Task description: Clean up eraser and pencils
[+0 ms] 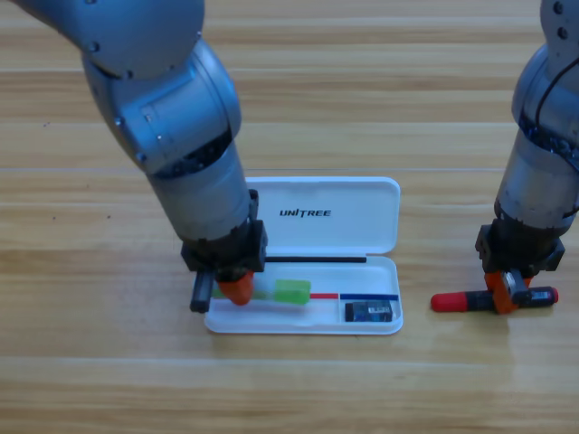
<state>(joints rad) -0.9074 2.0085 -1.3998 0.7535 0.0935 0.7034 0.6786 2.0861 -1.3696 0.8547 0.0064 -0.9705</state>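
We see left gripper (233, 287) over case (362, 212) tray's nine o'clock end, orange jaws touching white pen (288, 290); gap hidden, we cannot tell. Pen is just above tray, green end toward three o'clock. Eraser (371, 312), dark with blue label, in tray's four o'clock corner. Right gripper (503, 297) clamped on red-capped marker (493, 299), flat on table (289, 389), three o'clock of case.

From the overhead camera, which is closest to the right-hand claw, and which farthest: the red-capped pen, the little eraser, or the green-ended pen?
1. Red-capped pen: on the table right under the right claw, touching it.
2. Eraser: in the right end of the white case, to the claw's left.
3. Green-ended pen: farther left, just above the case, at the left claw.
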